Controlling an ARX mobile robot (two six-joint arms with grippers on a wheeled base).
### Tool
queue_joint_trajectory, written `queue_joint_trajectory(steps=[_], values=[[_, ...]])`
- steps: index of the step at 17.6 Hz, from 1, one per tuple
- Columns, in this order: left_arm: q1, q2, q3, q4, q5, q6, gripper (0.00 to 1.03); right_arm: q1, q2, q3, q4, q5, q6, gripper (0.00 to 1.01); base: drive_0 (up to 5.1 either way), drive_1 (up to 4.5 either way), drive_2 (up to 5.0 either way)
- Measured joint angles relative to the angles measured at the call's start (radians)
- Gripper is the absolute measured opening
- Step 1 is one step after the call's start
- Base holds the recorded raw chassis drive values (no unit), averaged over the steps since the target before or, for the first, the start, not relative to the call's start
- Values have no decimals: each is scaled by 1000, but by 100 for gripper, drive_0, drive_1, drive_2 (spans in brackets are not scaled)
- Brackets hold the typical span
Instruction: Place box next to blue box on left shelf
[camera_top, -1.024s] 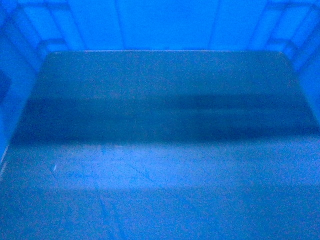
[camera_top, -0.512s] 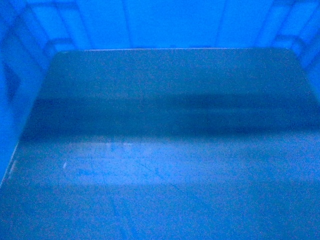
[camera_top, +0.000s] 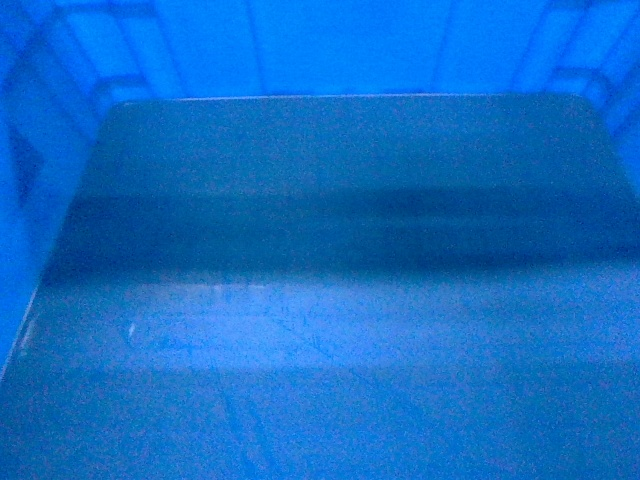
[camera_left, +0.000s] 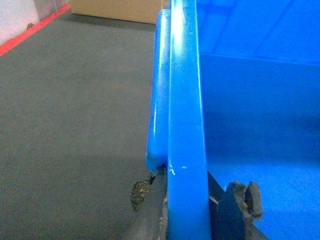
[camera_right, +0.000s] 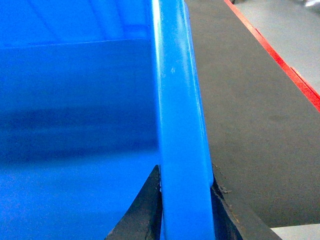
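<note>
The box (camera_top: 320, 250) is clamped by its rim on both sides: left gripper (camera_left: 187, 210), right gripper (camera_right: 185, 210). Head view's totally blocked, so the shelf could get clipped.

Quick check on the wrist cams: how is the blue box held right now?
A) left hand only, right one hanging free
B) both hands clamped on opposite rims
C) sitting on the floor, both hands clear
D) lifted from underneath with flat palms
B: in the left wrist view the left hand straddles the rim of the box, one finger either side, and the right wrist view shows the right hand doing the same on its rim.
</note>
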Motion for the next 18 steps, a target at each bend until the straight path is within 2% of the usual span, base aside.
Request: queue_joint_trajectory(steps=[18], values=[[0, 0, 0, 0, 5, 4, 9, 0, 0, 0, 1, 4, 0, 19, -136, -136, -136]])
